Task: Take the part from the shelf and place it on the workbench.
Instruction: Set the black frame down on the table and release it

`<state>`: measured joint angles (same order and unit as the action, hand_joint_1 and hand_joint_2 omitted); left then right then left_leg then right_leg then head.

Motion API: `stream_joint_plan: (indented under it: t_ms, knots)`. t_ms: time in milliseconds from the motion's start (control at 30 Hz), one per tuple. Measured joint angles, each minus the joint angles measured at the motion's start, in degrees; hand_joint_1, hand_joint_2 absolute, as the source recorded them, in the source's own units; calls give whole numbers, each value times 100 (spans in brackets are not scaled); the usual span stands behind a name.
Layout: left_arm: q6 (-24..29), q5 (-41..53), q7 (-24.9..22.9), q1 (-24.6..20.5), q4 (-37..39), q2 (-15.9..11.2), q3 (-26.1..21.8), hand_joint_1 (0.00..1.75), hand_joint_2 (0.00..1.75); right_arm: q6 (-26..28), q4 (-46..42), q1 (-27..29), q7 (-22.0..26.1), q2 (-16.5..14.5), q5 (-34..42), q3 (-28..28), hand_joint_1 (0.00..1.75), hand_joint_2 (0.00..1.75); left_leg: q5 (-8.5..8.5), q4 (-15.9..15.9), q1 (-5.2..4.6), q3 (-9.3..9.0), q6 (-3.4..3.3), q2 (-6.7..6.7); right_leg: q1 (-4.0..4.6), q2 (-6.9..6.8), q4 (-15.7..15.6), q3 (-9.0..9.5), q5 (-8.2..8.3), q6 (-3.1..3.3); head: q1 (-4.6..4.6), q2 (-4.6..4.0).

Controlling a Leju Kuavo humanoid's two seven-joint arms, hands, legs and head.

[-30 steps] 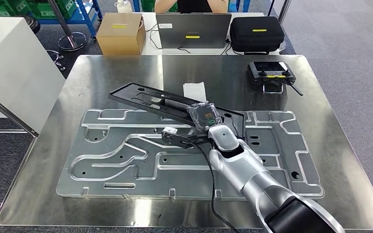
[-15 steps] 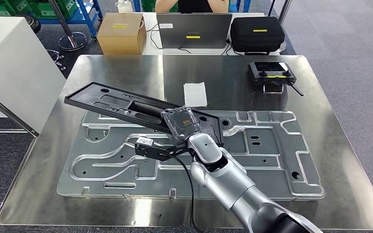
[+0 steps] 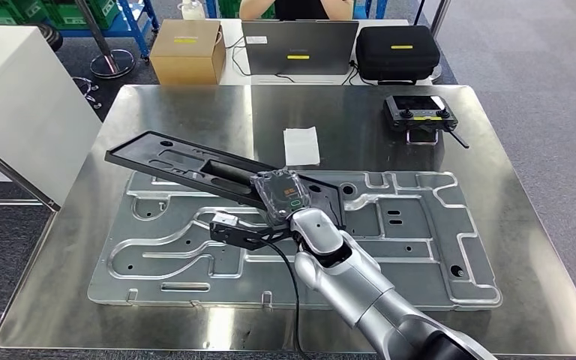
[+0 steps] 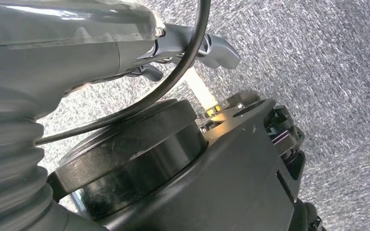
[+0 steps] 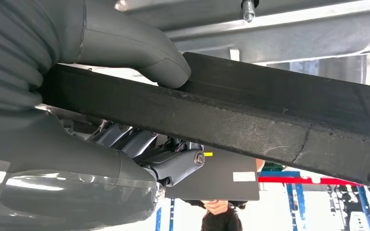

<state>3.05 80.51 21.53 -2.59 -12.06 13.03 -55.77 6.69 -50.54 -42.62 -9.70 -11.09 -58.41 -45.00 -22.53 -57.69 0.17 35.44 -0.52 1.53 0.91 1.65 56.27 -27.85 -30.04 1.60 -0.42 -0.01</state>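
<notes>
The part [image 3: 187,165] is a long flat black panel with cut-outs. My right hand [image 3: 285,196] grips its near end and holds it tilted above the workbench [image 3: 195,112], over a large silver stamped plate [image 3: 420,247]. The part's far end reaches toward the workbench's left side. In the right wrist view the thumb [image 5: 139,53] presses on one face of the black part [image 5: 270,120], with the darker fingers under it. My left hand [image 4: 125,43] hangs over grey carpet and holds nothing.
A white paper slip [image 3: 301,145] lies just beyond the part. A black remote controller [image 3: 418,111] sits at the workbench's far right. Behind stand a cardboard box [image 3: 186,51], a laptop [image 3: 298,46] and a black case [image 3: 396,51], with a person [image 3: 294,7] seated there. A white panel [image 3: 22,112] flanks the left.
My right hand has carried the black part leftward across the silver plate. In the last half second it has barely shifted.
</notes>
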Motion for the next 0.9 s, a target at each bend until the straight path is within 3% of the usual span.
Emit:
stream_joint_plan:
  t_ms: [333, 467, 900]
  knots:
    - [-1, 45, 59, 7, 0, 1, -3, 0, 175, 81, 67, 72, 46, 1, 19, 0, 175, 175, 0, 1, 0, 0, 0, 0, 1, 0, 0, -1, 0, 0, -1, 0]
    - [-22, 49, 59, 7, 0, 7, -3, 0, 175, 111, 99, 100, 49, 1, 14, 0, 0, 0, 0, 1, 0, 0, 0, 0, 1, -1, 0, 0, 0, 0, 0, 0]
    - [9, 124, 26, -1, 1, 20, -2, 0, 175, 155, 189, 114, 63, 3, 10, 0, 0, 0, 0, 0, 0, -3, 0, 0, 0, 0, 0, 1, 0, 0, -1, 0]
